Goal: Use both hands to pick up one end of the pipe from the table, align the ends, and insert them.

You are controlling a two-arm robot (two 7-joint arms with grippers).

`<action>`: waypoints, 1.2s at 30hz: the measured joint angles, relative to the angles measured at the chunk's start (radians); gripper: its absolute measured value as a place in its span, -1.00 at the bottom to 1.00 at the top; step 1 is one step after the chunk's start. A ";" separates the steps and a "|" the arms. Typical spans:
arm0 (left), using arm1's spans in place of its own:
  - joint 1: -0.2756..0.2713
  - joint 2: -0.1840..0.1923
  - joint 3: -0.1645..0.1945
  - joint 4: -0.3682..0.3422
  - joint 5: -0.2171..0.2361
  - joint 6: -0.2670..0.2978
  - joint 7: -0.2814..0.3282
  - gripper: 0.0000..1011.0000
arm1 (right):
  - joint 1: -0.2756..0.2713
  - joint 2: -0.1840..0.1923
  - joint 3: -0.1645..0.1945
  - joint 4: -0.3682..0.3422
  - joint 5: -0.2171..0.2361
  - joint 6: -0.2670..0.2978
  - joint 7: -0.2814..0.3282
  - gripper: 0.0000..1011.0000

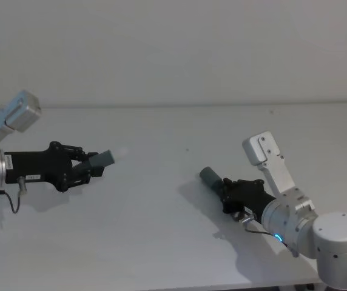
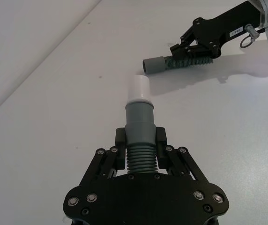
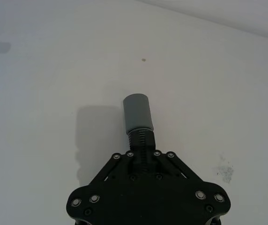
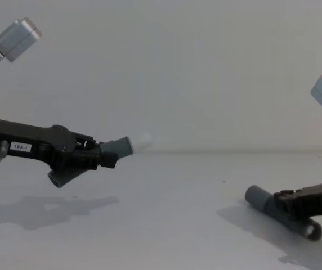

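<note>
**A:** Where are the two halves?

**B:** In the head view the left end effector is out at 9 o'clock, clamped on the left hose piece. That piece is held clear above the bench, with its white tip aimed toward 2 o'clock. The right end effector is at 4 o'clock, closed on top of the right hose piece, and its open cuff points to about 10 o'clock. That piece sits low. From the chest view I can't tell whether it rests on the bench or hangs just off it.

**A:** How will they handle?

**B:** I'd say light, and springy rather than stiff. The ribbed section looks as if it would bend under a sideways push, while the smooth ends look firmer. They may also be slick.

**A:** So where should they be gripped?

**B:** The left end effector pinches the ribs just behind the cuff, which seems right. The ridges should stop the fingers sliding, and a short overhang keeps the end from drooping. Holding further back would probably let the hose buckle when pressed.

**A:** What's the risk?

**B:** The two ends are well apart and their axes don't line up. If they meet at an angle, I'd expect the hose to flex rather than seat, so each piece needs turning until tip and cuff face each other squarely.
</note>
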 joint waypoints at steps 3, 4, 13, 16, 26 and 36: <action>0.005 0.004 0.000 -0.005 -0.003 0.002 0.007 -0.35 | 0.000 0.000 0.000 0.001 0.000 0.001 0.000 -0.78; 0.006 0.005 0.000 -0.007 -0.003 0.003 0.009 -0.35 | 0.000 0.000 0.000 0.001 -0.001 0.001 0.000 -0.74; 0.013 0.014 0.004 -0.016 -0.009 0.009 0.020 -0.35 | 0.001 0.000 0.000 0.001 -0.001 0.004 0.000 -0.20; 0.014 0.015 0.007 -0.018 -0.010 0.010 0.022 -0.35 | 0.001 0.000 0.000 0.001 -0.001 0.004 0.000 -0.02; 0.013 0.018 0.018 -0.019 -0.011 0.014 0.028 -0.35 | 0.001 0.000 0.000 0.001 0.000 0.003 0.000 0.63; 0.012 0.021 0.025 -0.020 -0.013 0.016 0.034 -0.35 | 0.001 0.000 0.000 0.001 0.000 0.003 0.000 0.98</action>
